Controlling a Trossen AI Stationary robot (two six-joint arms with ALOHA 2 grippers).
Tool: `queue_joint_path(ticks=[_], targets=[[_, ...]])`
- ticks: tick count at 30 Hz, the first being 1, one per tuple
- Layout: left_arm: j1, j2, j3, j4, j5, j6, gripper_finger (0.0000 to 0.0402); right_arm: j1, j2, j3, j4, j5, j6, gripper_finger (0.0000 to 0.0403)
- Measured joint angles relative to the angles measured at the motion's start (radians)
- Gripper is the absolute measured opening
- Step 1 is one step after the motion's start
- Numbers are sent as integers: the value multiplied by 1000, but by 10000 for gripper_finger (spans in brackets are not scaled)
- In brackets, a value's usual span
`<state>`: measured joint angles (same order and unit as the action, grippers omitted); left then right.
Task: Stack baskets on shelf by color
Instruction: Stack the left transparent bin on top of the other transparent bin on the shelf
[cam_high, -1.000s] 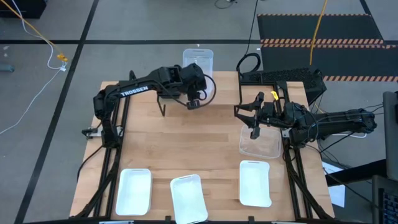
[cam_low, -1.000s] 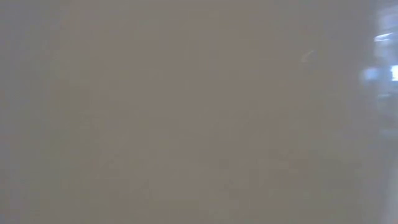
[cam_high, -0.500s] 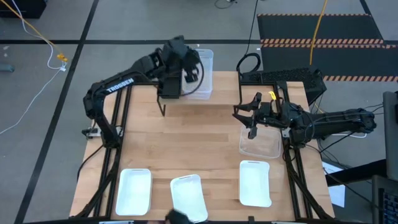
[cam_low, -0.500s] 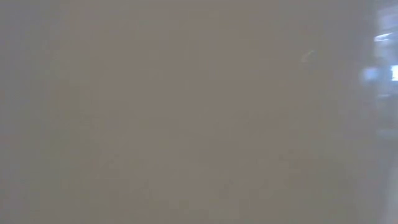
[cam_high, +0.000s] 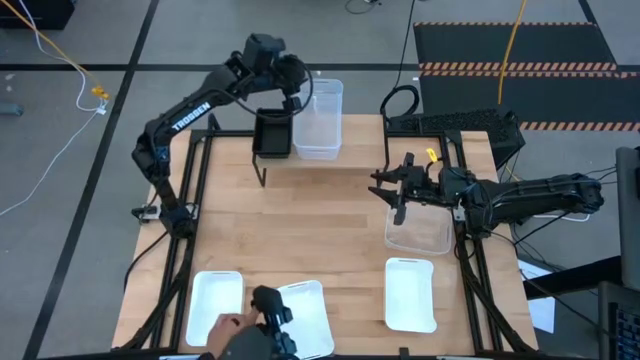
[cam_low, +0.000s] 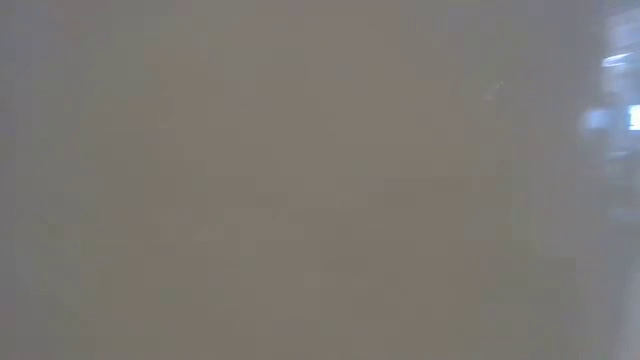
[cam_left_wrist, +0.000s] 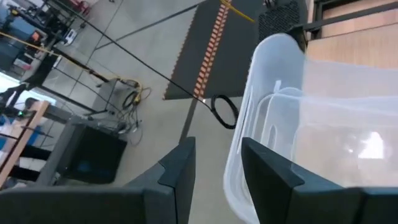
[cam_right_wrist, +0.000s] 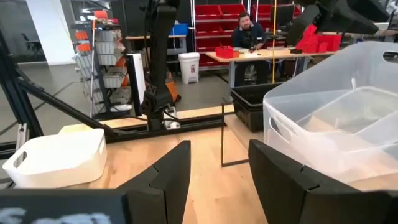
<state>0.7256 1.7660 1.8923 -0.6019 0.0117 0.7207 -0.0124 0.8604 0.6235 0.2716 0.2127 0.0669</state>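
Overhead, the left pincer (cam_high: 283, 88), fingers parted and empty, hangs at the tabletop's (cam_high: 320, 215) twelve o'clock edge over a black basket (cam_high: 272, 134) and clear baskets (cam_high: 318, 118) on the shelf (cam_high: 262, 165). At three o'clock, the right pincer (cam_high: 392, 192), also released, sits beside another clear basket (cam_high: 420, 228). Three white baskets (cam_high: 410, 293) line six o'clock, where a person's hand (cam_high: 228, 324) reaches in.

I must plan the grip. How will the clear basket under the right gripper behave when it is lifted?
The clear basket looks thin-walled and empty, so it is probably light and may flex when squeezed. Its smooth plastic could slip. The right gripper stands open above it.
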Motion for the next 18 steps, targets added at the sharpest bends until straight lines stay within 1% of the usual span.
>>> queue_joint_path(ticks=[3, 6, 14, 18], targets=[[15, 6, 0, 2, 49, 12, 132, 0, 0, 0, 0, 0, 8, 155], [19, 18, 0, -7, 71, 32, 132, 0, 0, 0, 0, 0, 23, 155], [23, 61, 0, -4, 73, 67, 132, 0, 0, 0, -1, 0, 26, 155], [23, 73, 0, 10, 38, 62, 131, 0, 0, 0, -6, 0, 26, 155]])
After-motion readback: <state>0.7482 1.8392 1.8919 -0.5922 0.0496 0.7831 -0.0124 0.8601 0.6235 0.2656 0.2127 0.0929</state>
